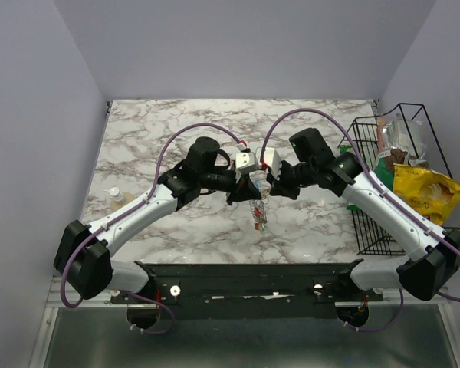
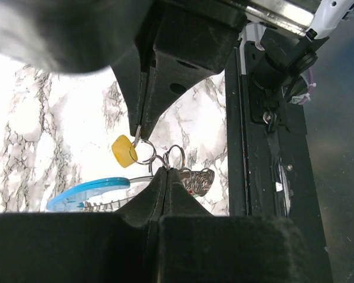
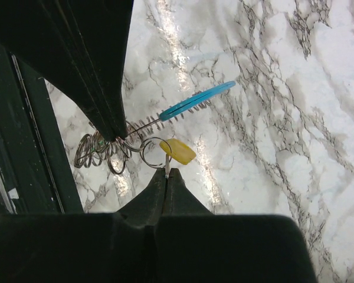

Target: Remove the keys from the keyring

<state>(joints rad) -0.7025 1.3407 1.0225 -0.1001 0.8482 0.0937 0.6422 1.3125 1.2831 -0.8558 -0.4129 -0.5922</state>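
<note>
left gripper [image 2: 167, 175] clamped on keyring [image 2: 88, 190]; right gripper [image 3: 167, 174] pinching yellow key [image 3: 180, 151]; pull-apart step; next needs key worked free, both grips kept

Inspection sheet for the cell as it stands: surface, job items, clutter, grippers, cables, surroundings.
Surface: marble table, no spills seen.
Job's things: keyring held between both grippers, blue part showing; yellow key on a small ring; spare rings bunched beside it.
Clutter: small bottle at the left edge; wire basket with snack bags on the right.
Grippers: left gripper shut on the keyring; right gripper shut on the yellow key.
Cables: purple cables loop over each arm, apart from the keys.
Surroundings: plain grey walls; nothing else seen.
</note>
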